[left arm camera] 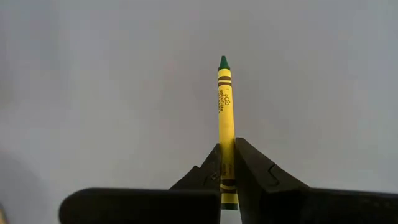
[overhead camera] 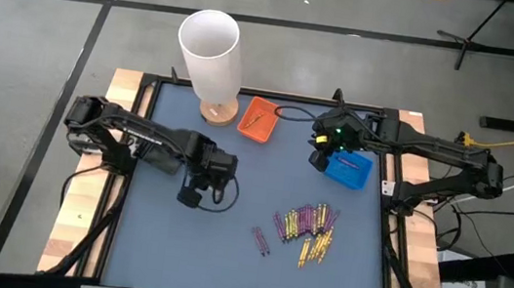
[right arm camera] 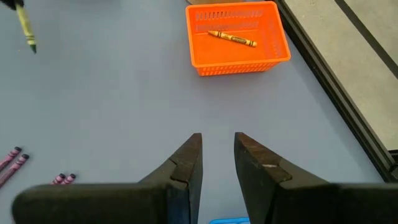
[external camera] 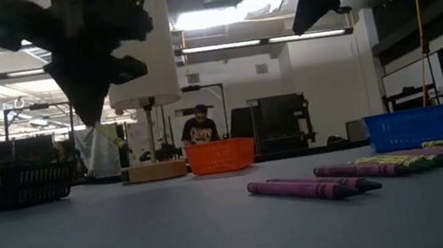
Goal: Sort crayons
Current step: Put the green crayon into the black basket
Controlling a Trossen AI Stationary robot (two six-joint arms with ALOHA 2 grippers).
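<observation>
1. The blue-grey desk [overhead camera: 157,240] carries most crayons unsorted: a purple-and-yellow pile [overhead camera: 307,231].
2. The orange mesh tray [right arm camera: 237,38] holds one yellow crayon [right arm camera: 232,38]; the blue tray holds a purple one.
3. Right gripper [right arm camera: 217,155], fingers spread and empty, hovers above the blue tray.
4. Left gripper [left arm camera: 227,171] fingers pinch a yellow green-tipped crayon [left arm camera: 224,106] mid-desk.

The left arm reaches in over the table's left half, its gripper [overhead camera: 191,196] raised off the surface with its fingers [left arm camera: 208,171] pinched tight. The right arm stretches along the far right side, its gripper [right arm camera: 217,155] held high, fingers parted and empty.
</observation>
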